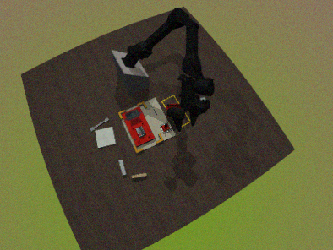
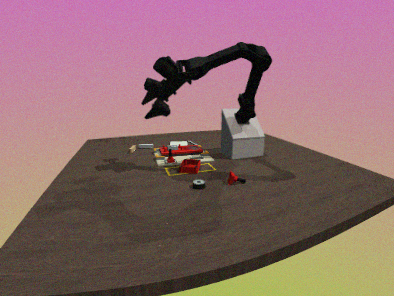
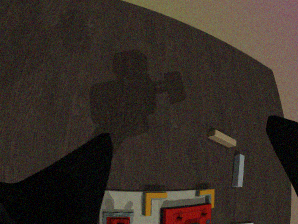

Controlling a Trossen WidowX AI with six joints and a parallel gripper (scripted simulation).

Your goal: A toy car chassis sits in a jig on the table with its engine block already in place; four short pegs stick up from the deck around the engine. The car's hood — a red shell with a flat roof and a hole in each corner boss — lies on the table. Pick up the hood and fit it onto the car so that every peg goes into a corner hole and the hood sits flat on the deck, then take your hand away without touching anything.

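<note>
The red hood (image 1: 172, 105) (image 2: 190, 166) lies inside a yellow outline (image 1: 188, 122) (image 2: 172, 174) beside the jig board, partly hidden by my arm in the top view. The red chassis (image 1: 131, 122) (image 2: 192, 150) (image 3: 187, 216) sits in the jig, between orange corner brackets on a pale board (image 1: 161, 114). Its grey engine block (image 1: 140, 132) is in place. The pegs are too small to make out clearly. My gripper (image 1: 186, 127) (image 2: 145, 110) (image 3: 193, 132) is open and empty, high above the table. The hood is not in the wrist view.
A small red piece with a black knob (image 1: 165, 127) (image 2: 171, 158) stands on the board. A wheel (image 2: 198, 184) and a red-and-black part (image 2: 233, 178) lie near the hood. Beyond the chassis are a white square (image 1: 105, 137), a wrench-like bar (image 1: 100, 124), a grey block (image 1: 122, 167) (image 3: 238, 170) and a tan block (image 1: 139, 176) (image 3: 222, 138).
</note>
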